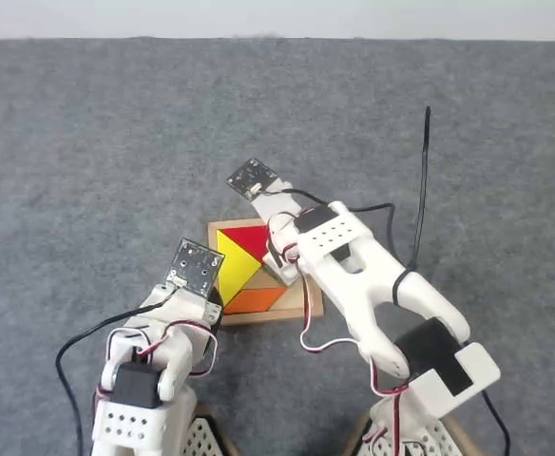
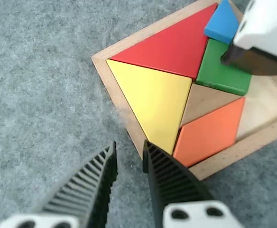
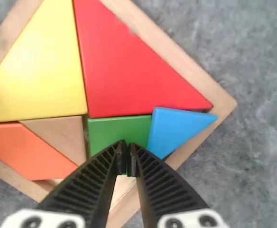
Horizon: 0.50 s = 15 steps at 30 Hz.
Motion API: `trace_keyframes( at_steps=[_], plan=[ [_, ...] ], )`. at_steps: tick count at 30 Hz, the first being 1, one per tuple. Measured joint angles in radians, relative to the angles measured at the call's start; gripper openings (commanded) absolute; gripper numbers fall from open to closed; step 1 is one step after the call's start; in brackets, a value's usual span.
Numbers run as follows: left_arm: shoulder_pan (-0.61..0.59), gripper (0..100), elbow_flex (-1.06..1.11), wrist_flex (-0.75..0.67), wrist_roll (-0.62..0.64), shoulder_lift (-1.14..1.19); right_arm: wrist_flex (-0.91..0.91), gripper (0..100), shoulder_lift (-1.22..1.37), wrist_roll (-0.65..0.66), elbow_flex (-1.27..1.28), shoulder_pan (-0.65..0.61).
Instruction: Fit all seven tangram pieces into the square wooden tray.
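1. The square wooden tray (image 1: 258,317) is seen on the grey felt table cover (image 1: 87,142), between the two arms.
2. Flat in the tray are:
   - a large red triangle (image 3: 124,61)
   - a large yellow triangle (image 3: 39,71)
   - a green square (image 3: 117,128)
   - an orange parallelogram (image 2: 209,133)
   - what is taken for a plain wooden triangle (image 2: 207,102)
3. The step in hand is judged to be the seating of the small blue triangle (image 3: 174,130). It lies against the green square and the red triangle but is not yet dropped in.
4. One sharp corner of the blue triangle points outward and is laid across the tray's rim. Its longest edge appears to run roughly along that rim, and the piece looks propped up rather than level.
5. The right gripper (image 3: 125,156) is held over the green square's edge, just beside the blue triangle. Its fingers are pressed almost together and nothing is gripped.
6. The left gripper (image 2: 129,152) is held over the felt just beside the tray's rim, at the yellow triangle's tip. It is parted narrowly and holds nothing.
7. A nudge or slight turn of the blue triangle is called for next, so that its tip is drawn inside the rim.
8. A bare patch of tray floor is left beside the orange parallelogram.
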Motion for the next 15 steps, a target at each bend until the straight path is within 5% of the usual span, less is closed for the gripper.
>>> trace_keyframes(
  at_steps=[15],
  plan=[
    [0.000, 9, 0.000, 0.000, 0.000, 0.000, 0.000, 0.6, 0.000, 0.055, -0.043, 0.021]
  ],
)
